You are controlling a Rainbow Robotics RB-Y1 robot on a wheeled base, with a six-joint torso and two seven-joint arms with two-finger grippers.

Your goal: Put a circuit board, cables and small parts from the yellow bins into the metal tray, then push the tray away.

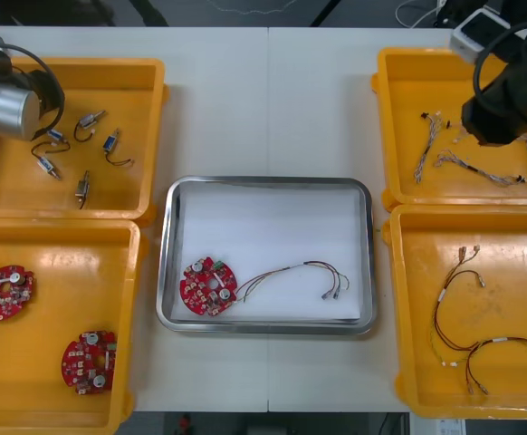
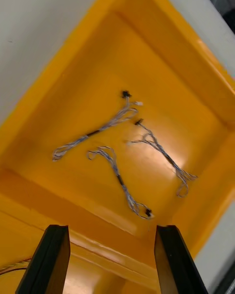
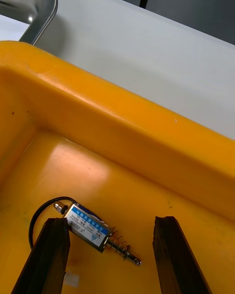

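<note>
The metal tray, white inside, holds a round red circuit board and a red and yellow cable. My right gripper hangs open above the far right yellow bin; three twisted blue and white cables lie on the bin floor beyond its fingertips. My right arm hovers over that bin. My left gripper is open low inside the far left bin, with a small metal part lying between its fingers. My left arm stands at that bin's far left.
Several more small metal parts lie in the far left bin. The near left bin holds two red circuit boards. Red and yellow cables lie in the near right bin. A tray corner shows beyond the bin wall.
</note>
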